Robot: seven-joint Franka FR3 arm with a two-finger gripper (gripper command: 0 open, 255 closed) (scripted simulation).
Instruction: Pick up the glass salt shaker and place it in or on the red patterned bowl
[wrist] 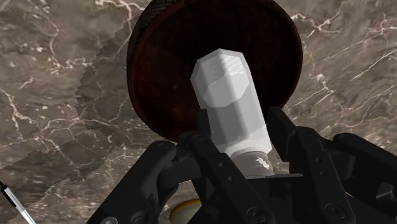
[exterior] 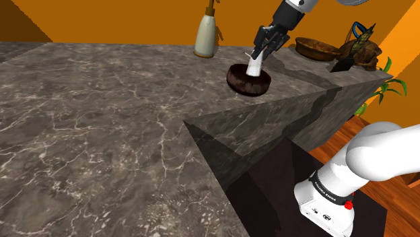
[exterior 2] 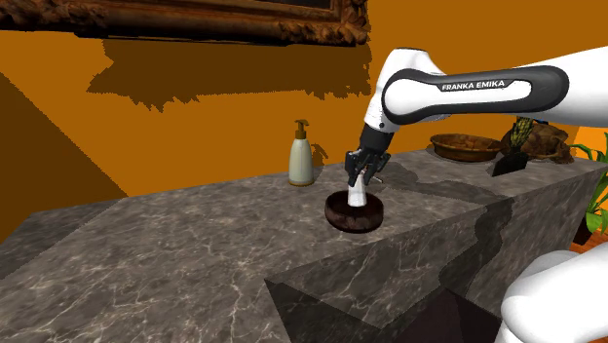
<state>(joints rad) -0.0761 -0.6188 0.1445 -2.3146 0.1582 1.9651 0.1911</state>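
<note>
Gripper (exterior: 261, 52) clamped on the white shaker (wrist: 230, 102), over the dark reddish bowl (wrist: 159, 76) (contact unclear). Releasing while it leans risks toppling it over the rim.

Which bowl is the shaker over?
The dark reddish bowl under the gripper and its held shaker; the lighter brown bowl sits apart, farther along the counter.

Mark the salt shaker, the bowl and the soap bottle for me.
salt shaker (wrist: 228, 102): wrist view, middle of its pale body.
bowl (exterior: 243, 88): shoulder view, dark outer wall below the rim.
soap bottle (exterior 2: 301, 164): second exterior view, middle of its body.
</note>
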